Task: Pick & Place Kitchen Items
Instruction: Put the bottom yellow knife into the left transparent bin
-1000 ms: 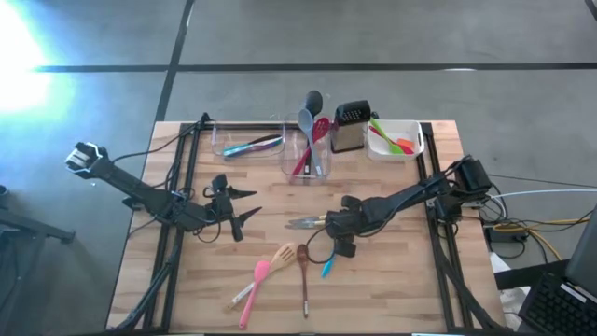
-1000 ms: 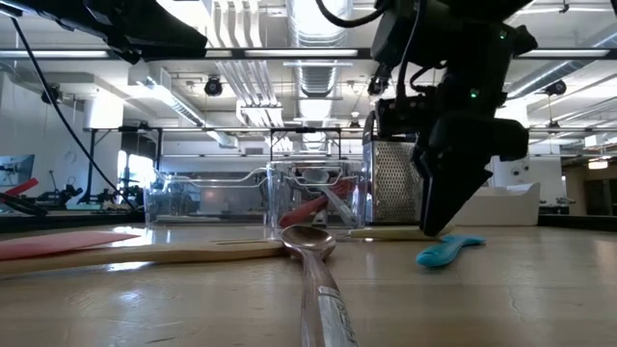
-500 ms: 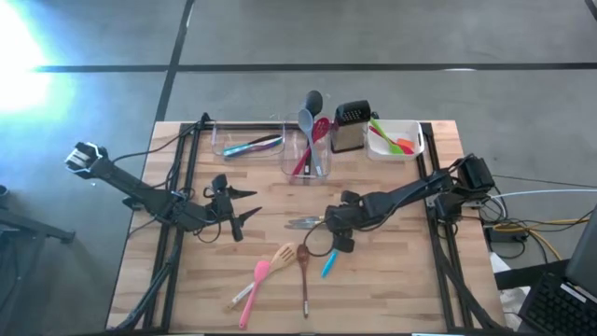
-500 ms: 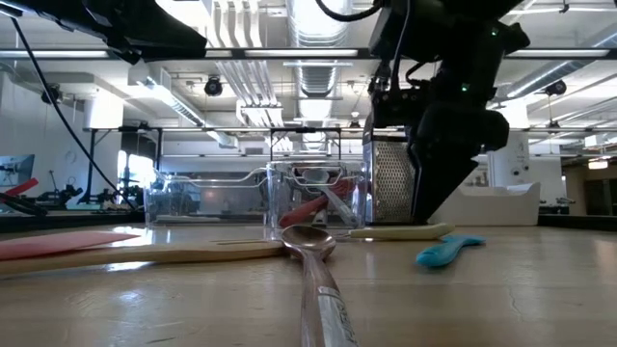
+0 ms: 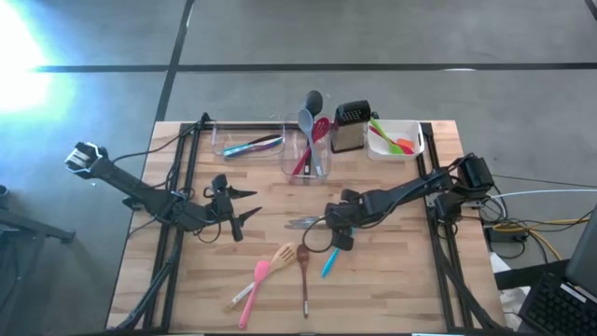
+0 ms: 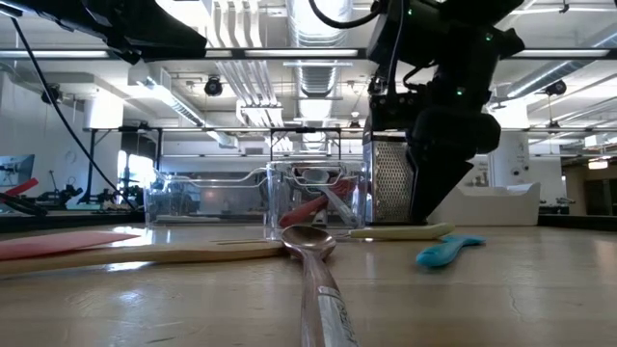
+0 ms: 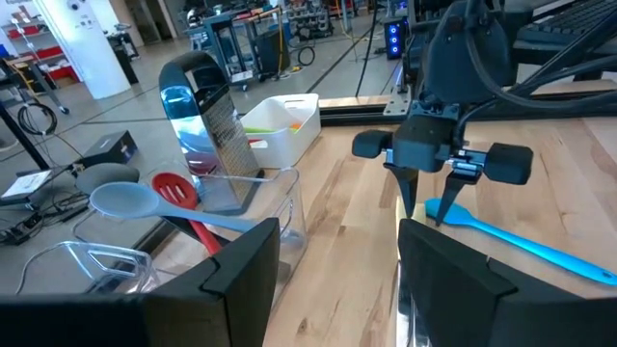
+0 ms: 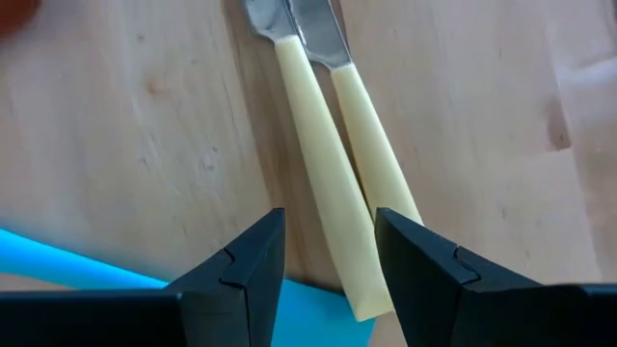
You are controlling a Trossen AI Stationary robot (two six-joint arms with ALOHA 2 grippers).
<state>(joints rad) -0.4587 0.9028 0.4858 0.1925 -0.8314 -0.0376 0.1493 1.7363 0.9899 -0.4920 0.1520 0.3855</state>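
A: We're working over a pale wooden table (image 5: 392, 289) on a grey concrete floor, with racks and ceiling ducts in the room beyond. The step in hand, as we read it, is lifting one of the two yellow-handled knives (image 8: 333, 159) that lie side by side, touching, near the middle of the table, blades pointing left.

B: Agreed. Our right gripper (image 8: 328, 265) hangs right over their handle ends, fingers spread with nothing between them, and one handle sits in the gap, the other under the right-hand finger. If we want one knife only, we should shift sideways so a finger comes down between the handles.

A: They're slim and lie flat on the wood, so we'd come down until the fingertips nearly touch the boards before closing, and grip well up the handle so the blade doesn't droop.

B: Mind the blue spatula (image 5: 327, 266) just on the near side of the gripper; in the wrist view its blue edge lies under the handle tips. A sloppy descent could nudge it.

A: Further out, the wooden spoon (image 5: 304, 273), wooden spatula (image 5: 280, 256) and pink spatula (image 5: 254, 287) lie to the near left, clear of us. The clear tub (image 5: 308, 154) of upright utensils stands at the far side, a likely drop spot.

B: Our left gripper (image 5: 244, 204) waits open over the left half, well apart.
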